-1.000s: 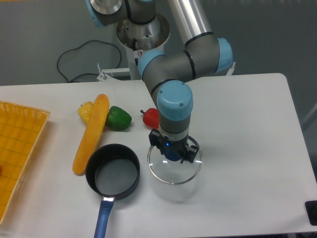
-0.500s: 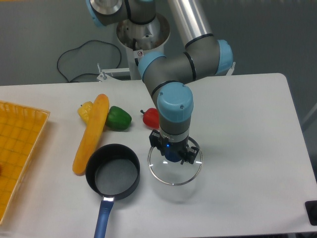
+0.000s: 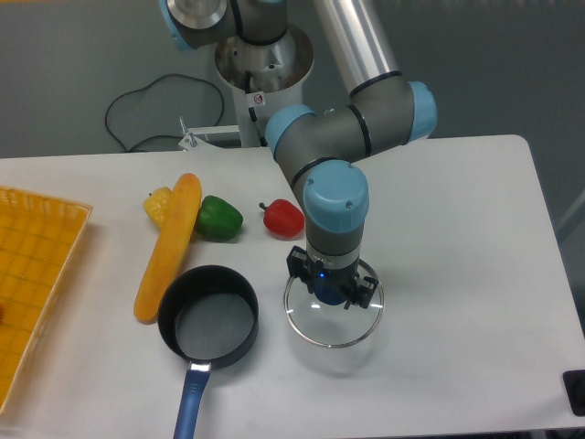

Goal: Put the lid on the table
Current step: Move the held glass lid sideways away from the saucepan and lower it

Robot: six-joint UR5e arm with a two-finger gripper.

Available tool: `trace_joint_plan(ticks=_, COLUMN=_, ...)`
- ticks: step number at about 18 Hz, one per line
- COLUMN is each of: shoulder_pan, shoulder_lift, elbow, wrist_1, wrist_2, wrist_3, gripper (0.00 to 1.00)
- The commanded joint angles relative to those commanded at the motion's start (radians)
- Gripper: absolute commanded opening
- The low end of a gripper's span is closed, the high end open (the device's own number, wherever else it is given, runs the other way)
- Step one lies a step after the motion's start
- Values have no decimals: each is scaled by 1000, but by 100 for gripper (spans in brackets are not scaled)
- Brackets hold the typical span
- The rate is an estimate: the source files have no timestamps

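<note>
A robot arm points straight down over a white desk (image 3: pixel 457 229), its gripper (image 3: pixel 331 291) clenched on the dark blue knob of a round glass lid (image 3: pixel 333 322). The lid sits level, low over the desk, right of a black saucepan (image 3: pixel 208 316); it does not touch the desk. Behind lie a red pepper (image 3: pixel 284 218), green pepper (image 3: pixel 219 218) and long orange vegetable (image 3: pixel 169 245).

We see a clear glass lid (image 3: pixel 333 315) with thin shiny metal rim, a matt white desk (image 3: pixel 457 238), and a matt black saucepan (image 3: pixel 208 316).
</note>
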Motion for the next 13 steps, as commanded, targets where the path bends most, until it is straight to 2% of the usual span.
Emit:
trace_joint_plan(ticks=3, shoulder_pan=9, shoulder_lift=-23, elbow=0, wrist_1=29, wrist_2=3, wrist_3=3, gripper=51)
trace_joint_plan(ticks=7, shoulder_pan=48, shoulder_lift=-38, elbow=0, wrist_1=29, wrist_2=20, wrist_3=46, gripper=51)
trace_joint_plan(ticks=13, shoulder_pan=49, shoulder_lift=-72, elbow=-2, wrist_1=40, wrist_2=11, wrist_3=35, gripper=53)
